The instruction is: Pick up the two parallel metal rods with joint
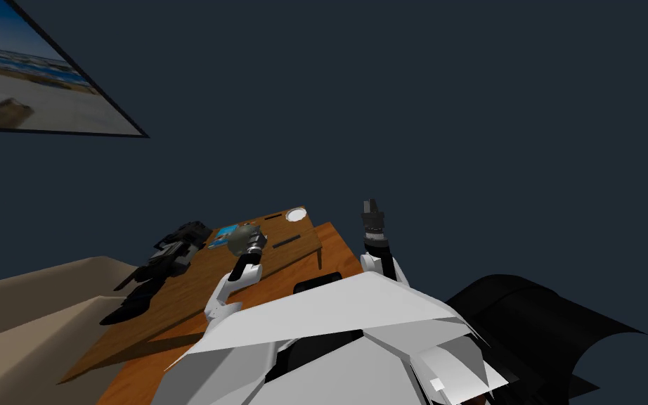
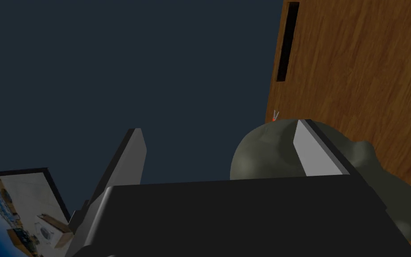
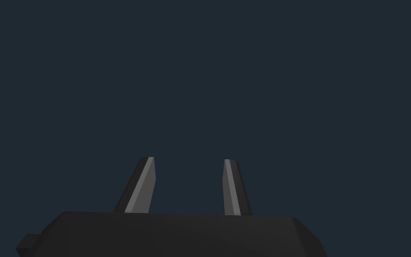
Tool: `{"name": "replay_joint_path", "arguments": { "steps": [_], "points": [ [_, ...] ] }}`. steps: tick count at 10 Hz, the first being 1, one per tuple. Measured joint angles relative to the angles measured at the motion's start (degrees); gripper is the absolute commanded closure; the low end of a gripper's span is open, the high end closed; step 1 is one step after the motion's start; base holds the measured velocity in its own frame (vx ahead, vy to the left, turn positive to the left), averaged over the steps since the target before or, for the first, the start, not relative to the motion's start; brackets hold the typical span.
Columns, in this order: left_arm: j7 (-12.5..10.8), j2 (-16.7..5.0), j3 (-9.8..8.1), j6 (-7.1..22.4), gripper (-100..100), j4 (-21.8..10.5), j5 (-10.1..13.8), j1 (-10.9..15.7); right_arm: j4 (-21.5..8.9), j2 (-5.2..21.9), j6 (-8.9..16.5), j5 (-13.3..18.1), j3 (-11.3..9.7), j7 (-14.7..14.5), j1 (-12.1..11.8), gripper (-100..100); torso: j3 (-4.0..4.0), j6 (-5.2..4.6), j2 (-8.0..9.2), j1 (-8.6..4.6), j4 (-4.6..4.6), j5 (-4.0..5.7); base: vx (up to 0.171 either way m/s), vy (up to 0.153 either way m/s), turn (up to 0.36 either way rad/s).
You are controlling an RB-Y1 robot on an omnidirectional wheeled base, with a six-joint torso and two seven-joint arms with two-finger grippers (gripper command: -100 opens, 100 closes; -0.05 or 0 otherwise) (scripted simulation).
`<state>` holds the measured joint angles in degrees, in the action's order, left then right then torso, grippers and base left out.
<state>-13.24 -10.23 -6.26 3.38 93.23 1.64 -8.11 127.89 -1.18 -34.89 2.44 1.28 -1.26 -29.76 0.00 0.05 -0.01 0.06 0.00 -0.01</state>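
Note:
A tiny thin V-shaped piece with a red tip (image 2: 275, 116) peeks out at the wooden desk's (image 2: 356, 67) edge, just behind an olive-grey lump (image 2: 262, 151). It is too small to tell what it is. My left gripper (image 2: 219, 125) is open, one finger in front of the lump, the other off the desk's edge, with nothing between them. From the head camera, the left gripper (image 1: 254, 242) hovers over the desk (image 1: 175, 302) right by the lump (image 1: 239, 238). My right gripper (image 1: 370, 209) is raised beside the desk, fingers (image 3: 144, 183) apart and empty.
On the desk are a white plate (image 1: 296, 214) at the far end, a blue-covered flat item (image 1: 225, 232), a dark slot (image 1: 286, 242) and black angular objects (image 1: 168, 260) along the left side. A beige cushion (image 1: 27, 309) lies left; a black shape (image 1: 526, 316) sits right.

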Motion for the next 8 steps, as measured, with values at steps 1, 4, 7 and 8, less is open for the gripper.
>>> {"name": "replay_joint_path", "arguments": {
  "steps": [1, 4, 7, 8],
  "points": [
    [-0.19, 0.29, -0.16, 1.03, -100, -2.14, 0.16, 1.12, 0.00, 0.00, 0.00, 0.00, 0.00, 0.00, 0.01, 0, 0.00, -0.03, -0.01, -0.02, 0.00, 0.00, -0.005, 0.011, -0.084],
    [-0.83, 0.21, -0.36, 3.69, -100, -6.28, 0.83, 2.72, 0.00, 0.00, 0.00, 0.00, 0.00, 0.00, 0.00, 0, 0.00, 0.00, 0.00, -0.03, 0.00, 0.01, -0.007, 0.008, -0.129],
    [-1.56, 0.08, -0.79, 7.30, -100, -10.22, 1.51, 5.12, 0.00, 0.00, 0.00, 0.00, 0.00, 0.00, 0.01, 0, 0.00, -0.03, 0.00, -0.03, 0.00, 0.01, -0.009, 0.011, -0.149],
    [-1.97, -0.14, -1.00, 9.47, -100, -11.17, 1.93, 6.23, 0.00, 0.00, 0.00, 0.00, 0.00, 0.00, 0.01, 0, -0.01, -0.03, 0.01, -0.02, 0.01, 0.01, -0.009, 0.016, -0.066]
  ]
}}
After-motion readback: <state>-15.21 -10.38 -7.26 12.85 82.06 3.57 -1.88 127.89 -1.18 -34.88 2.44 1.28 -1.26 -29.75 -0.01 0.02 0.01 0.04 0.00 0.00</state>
